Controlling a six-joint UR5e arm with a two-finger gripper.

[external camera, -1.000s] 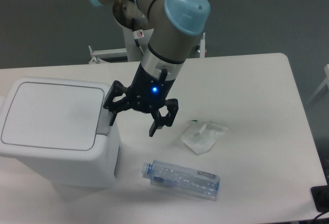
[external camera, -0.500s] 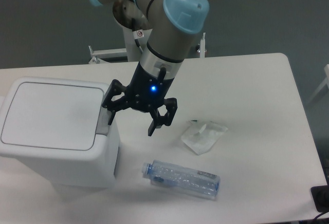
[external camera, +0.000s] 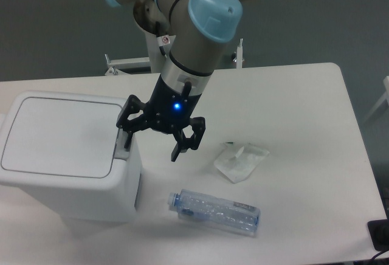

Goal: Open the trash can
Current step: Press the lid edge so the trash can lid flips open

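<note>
**Mia:** Since a moment ago, the gripper [external camera: 151, 141] has slid a little to the left. Now one finger [external camera: 127, 136] is right over the grey button [external camera: 123, 148] on the bin [external camera: 67, 161].

**Ben:** Where is the bin?

**Mia:** It sits at the left end of the table [external camera: 304, 131]. Its lid [external camera: 58, 135] is flat and shut.

**Ben:** Is the gripper holding something?

**Mia:** No. Its jaws are wide apart and nothing is between them. One finger is by the button. The other one [external camera: 177, 152] hangs out in the air, past the side of the bin.

**Ben:** What could go wrong?

**Mia:** I think the finger could miss. If it lands on the white rim next to the button, the lid may stay shut. If it pushes sideways and not down, the whole bin might slide. Also, the lid may pop up and bump the arm [external camera: 188, 64], because the arm is so close above it.

**Ben:** Is the finger touching the button now?

**Mia:** I can't tell. The finger covers part of the button, so the spot where they meet is hidden.

**Ben:** Anything else hard to see?

**Mia:** The top of the arm is cut off by the edge. The bottle [external camera: 214, 211] and the wrapper [external camera: 240, 160] are well away from the gripper.
</note>
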